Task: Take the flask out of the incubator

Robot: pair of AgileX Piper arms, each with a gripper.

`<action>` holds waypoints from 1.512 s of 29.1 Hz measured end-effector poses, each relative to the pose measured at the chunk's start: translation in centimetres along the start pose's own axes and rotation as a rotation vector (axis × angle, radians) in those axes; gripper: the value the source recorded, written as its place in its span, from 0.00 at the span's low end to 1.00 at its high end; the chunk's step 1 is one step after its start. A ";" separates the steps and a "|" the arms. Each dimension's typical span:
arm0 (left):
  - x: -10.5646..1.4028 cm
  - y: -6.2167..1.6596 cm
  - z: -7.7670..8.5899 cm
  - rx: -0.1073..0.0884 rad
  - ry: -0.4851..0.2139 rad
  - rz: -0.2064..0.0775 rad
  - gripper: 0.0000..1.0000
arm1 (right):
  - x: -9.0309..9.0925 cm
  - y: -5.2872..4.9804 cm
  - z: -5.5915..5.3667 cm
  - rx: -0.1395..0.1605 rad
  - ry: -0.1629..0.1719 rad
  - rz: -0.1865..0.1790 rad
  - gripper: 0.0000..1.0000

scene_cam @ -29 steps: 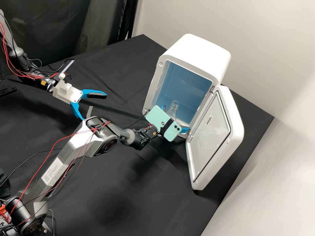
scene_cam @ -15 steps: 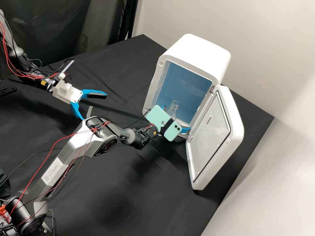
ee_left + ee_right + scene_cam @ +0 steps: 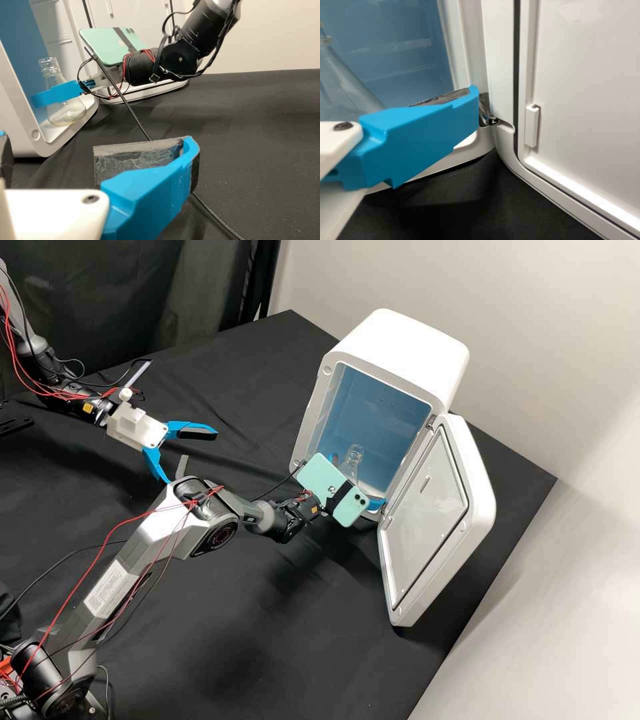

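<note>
The flask [image 3: 355, 459] stands inside the incubator [image 3: 400, 347] on the bench [image 3: 300, 613]

The black bench [image 3: 300, 627] is draped in dark cloth that shows soft creases. A dark curtain [image 3: 100, 293] hangs behind the bench's far left edge. Black upright posts [image 3: 260, 273] stand at the bench's far corner. A white wall [image 3: 533, 307] rises behind the bench's right side. A thin pale strip [image 3: 137, 373] above the bench is the edge of the device on the left arm's wrist. A light grey surface [image 3: 567, 640] runs beyond the bench's right edge.
</note>
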 end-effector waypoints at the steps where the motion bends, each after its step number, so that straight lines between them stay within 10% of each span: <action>1: 0.0 0.00 0.0 0.000 0.000 0.000 1.00 | 0.0 0.1 -0.1 0.000 -0.007 -0.005 1.00; 24: 0.0 0.00 0.0 0.000 0.000 0.000 1.00 | -0.7 -0.6 -3.5 -0.044 0.089 -0.027 1.00; 44: -0.1 -0.23 0.3 0.000 -0.008 -0.009 1.00 | -0.3 -1.1 -2.7 -0.043 0.080 -0.032 1.00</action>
